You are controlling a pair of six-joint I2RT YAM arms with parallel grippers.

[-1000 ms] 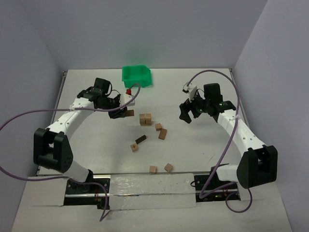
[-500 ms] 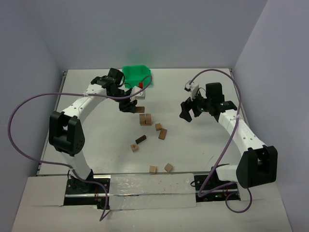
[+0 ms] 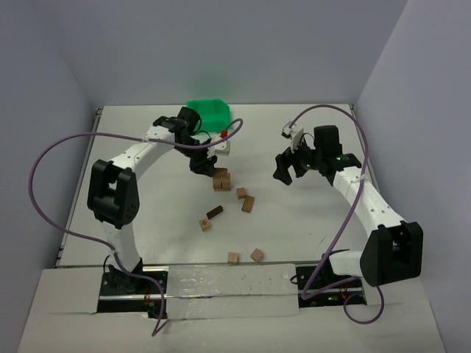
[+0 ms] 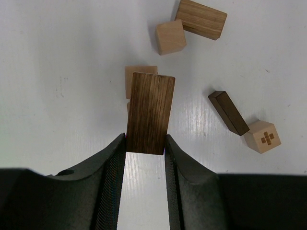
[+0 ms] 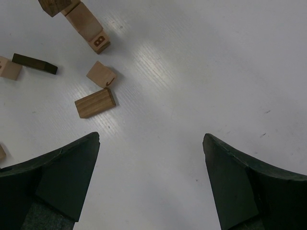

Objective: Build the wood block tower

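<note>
My left gripper (image 3: 207, 166) is shut on a brown wood block (image 4: 150, 112) and holds it just above a small stack of tan blocks (image 3: 221, 181), whose top (image 4: 140, 75) shows behind the held block in the left wrist view. Whether the block touches the stack I cannot tell. My right gripper (image 3: 287, 172) hovers open and empty to the right of the blocks, and its wide-apart fingers (image 5: 62, 172) frame bare table. Loose on the table are a tan cube (image 3: 241, 193), a brown bar (image 3: 248, 204), a dark bar (image 3: 215, 212) and a marked cube (image 3: 204, 224).
A green bin (image 3: 207, 114) stands at the back, behind the left gripper. Two more tan cubes (image 3: 233, 257) (image 3: 256, 254) lie near the front edge. Purple cables loop out from both arms. Walls close in the table on three sides.
My left gripper has swung right and slightly back with the brown block, from left of the tan stack to over it. The right arm has hardly moved.
</note>
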